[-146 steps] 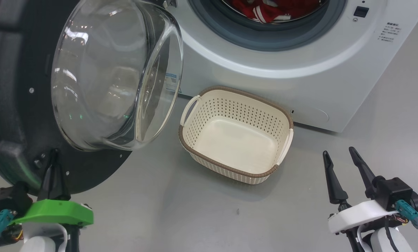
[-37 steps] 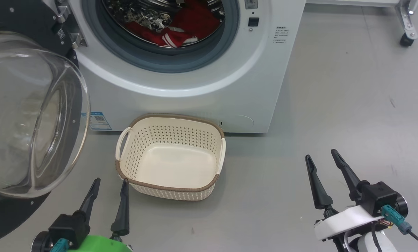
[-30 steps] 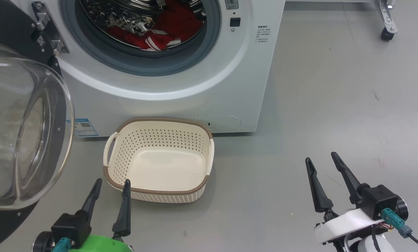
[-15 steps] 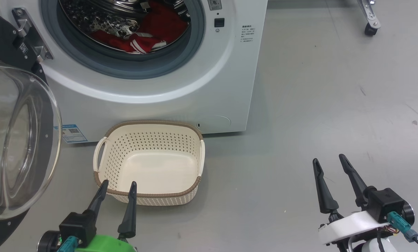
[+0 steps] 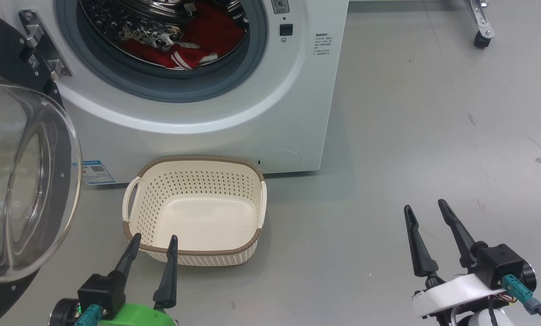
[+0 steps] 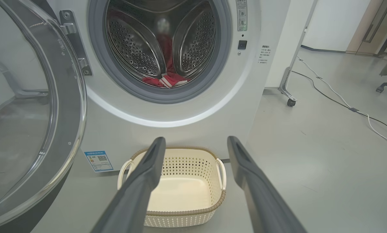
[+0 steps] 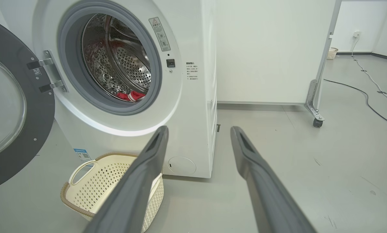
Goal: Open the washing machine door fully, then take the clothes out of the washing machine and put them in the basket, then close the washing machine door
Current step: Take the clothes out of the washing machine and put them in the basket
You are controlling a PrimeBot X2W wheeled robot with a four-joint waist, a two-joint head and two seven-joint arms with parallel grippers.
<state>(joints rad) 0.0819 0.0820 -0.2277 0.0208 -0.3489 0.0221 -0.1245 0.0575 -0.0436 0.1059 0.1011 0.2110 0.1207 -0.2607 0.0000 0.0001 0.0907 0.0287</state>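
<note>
Red clothes (image 5: 211, 31): lay low in the steel drum (image 6: 131, 42), well ahead of and above both grippers. The grey port ring hid their lower edge, and the number of pieces could not be told.
Washing machine (image 5: 234, 131): stood ahead of the left gripper (image 5: 155, 237). Its top was cut off by the head view's upper edge, and the print on its front was too small to read.
Washing machine door (image 5: 26, 181): stood wide open to the left of the left gripper, with its glass bowl bulging out. Its far left part ran off the head view.
Basket (image 5: 198, 159): sat on the floor (image 5: 388, 136) just ahead of the left gripper and against the machine's foot. The fingertips overlapped its near rim in the head view, and contact could not be told.
Left gripper: fingers spread, holding nothing. Its green body was cut off at the bottom edge.
Right gripper (image 5: 424, 205): fingers parted with nothing between them, over the floor. The basket lay well to its left.
</note>
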